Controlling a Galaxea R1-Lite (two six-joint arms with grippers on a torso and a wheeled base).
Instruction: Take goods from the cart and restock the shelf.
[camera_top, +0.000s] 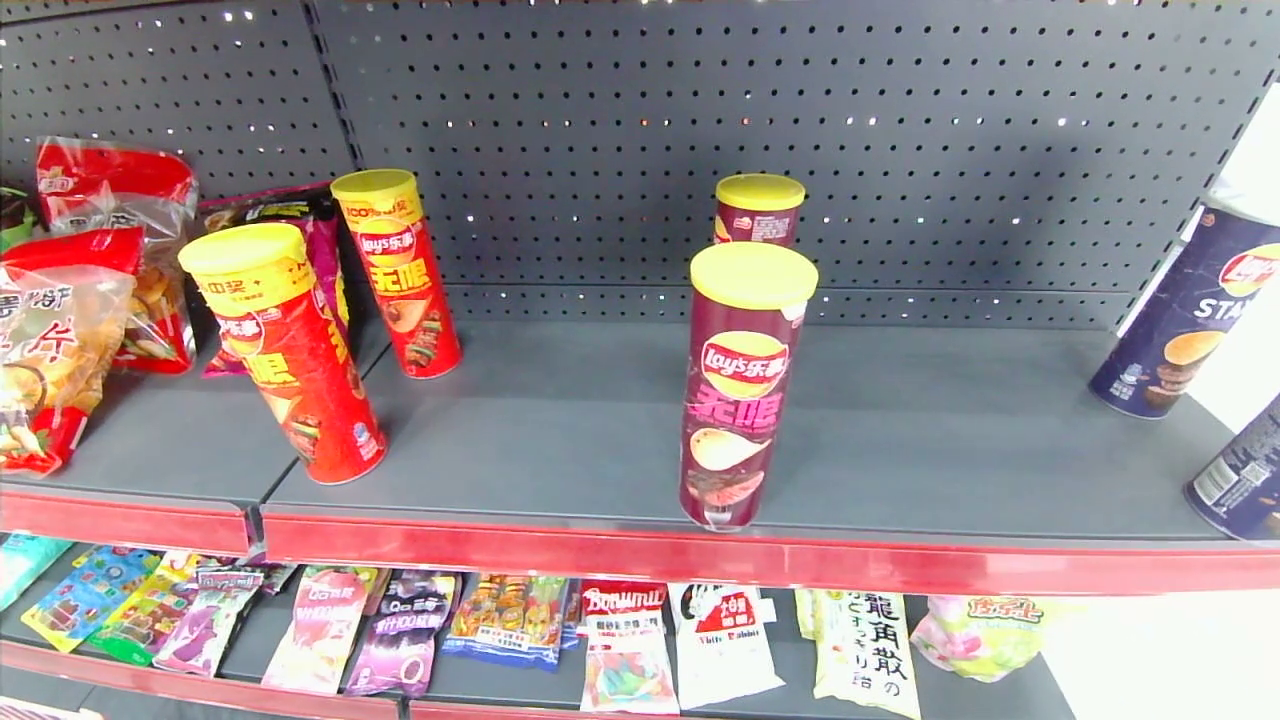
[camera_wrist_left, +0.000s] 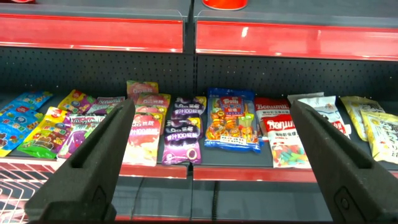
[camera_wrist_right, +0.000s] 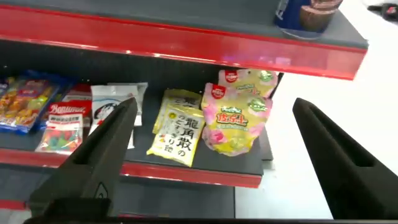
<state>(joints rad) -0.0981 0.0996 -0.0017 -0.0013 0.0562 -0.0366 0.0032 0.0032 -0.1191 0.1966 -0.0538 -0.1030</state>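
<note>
You have one upper shelf (camera_top: 560, 430) with a pegboard back (camera_top: 600, 130), and one lower shelf (camera_top: 980, 695) beneath it.

Six cans stand upright on the upper shelf, in three pairs:
- **Red:** the front red can (camera_top: 285, 355) is near the left seam, and the back red can (camera_top: 397, 272) stands behind it, nearer the pegboard.
- **Maroon:** the front maroon can (camera_top: 742, 385) sits at the shelf's front edge, mid-board, with the back maroon can (camera_top: 758, 210) directly behind it against the pegboard.
- **Dark blue:** the far blue can (camera_top: 1180, 315) and the near blue can (camera_top: 1240, 480) are at the right end, the near one cut off by the edge of the head view.

At least three snack bags (camera_top: 60, 330) are bunched at the far left of the upper shelf. Roughly a dozen flat sweet packets (camera_top: 625, 640) lie in a row along the lower shelf.

Your left gripper (camera_wrist_left: 208, 168) has its fingers spread wide with nothing between them. It faces the packets on the lower shelf, and the cans stand one level above it. Your right gripper (camera_wrist_right: 217, 162) is likewise spread and empty. It faces the right end of the lower shelf, and the base of a blue can shows on the board above.
</note>
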